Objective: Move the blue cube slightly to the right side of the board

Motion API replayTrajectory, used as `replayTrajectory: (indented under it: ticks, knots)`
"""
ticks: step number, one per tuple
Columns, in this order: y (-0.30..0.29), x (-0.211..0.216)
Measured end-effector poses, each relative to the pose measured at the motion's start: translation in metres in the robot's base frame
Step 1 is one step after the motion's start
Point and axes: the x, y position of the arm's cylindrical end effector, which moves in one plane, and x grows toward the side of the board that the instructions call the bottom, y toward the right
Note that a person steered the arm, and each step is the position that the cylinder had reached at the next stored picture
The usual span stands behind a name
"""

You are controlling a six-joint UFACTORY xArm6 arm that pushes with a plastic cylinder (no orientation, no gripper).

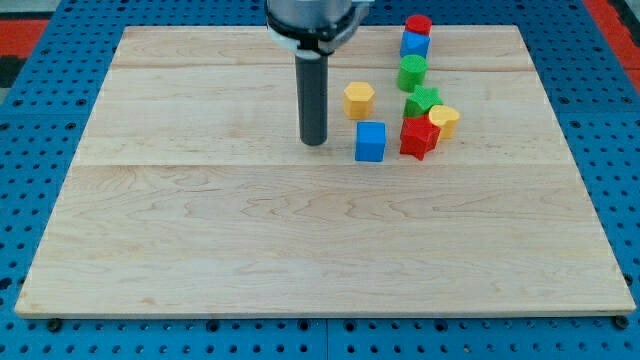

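Observation:
The blue cube (370, 141) sits on the wooden board (250, 230), right of centre in the upper half. My tip (314, 142) stands on the board just left of the blue cube, a small gap apart. A yellow hexagonal block (358, 100) lies above the cube. A red star-shaped block (418, 137) lies to the cube's right.
A green star block (421, 101) and a yellow heart block crowd the red star. A green cylinder (412, 72), a second blue block (415, 44) and a red cylinder (417, 24) line up toward the view's top. Blue pegboard surrounds the board.

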Motion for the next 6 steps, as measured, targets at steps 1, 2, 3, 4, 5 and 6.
replayTrajectory:
  ticks: [1,2,3,4,5,6]
  knots:
    - [0.020,0.018]
    - [0.038,0.018]
    - [0.042,0.016]
    - [0.042,0.003]
    - [0.038,-0.012]
    - [0.018,-0.015]
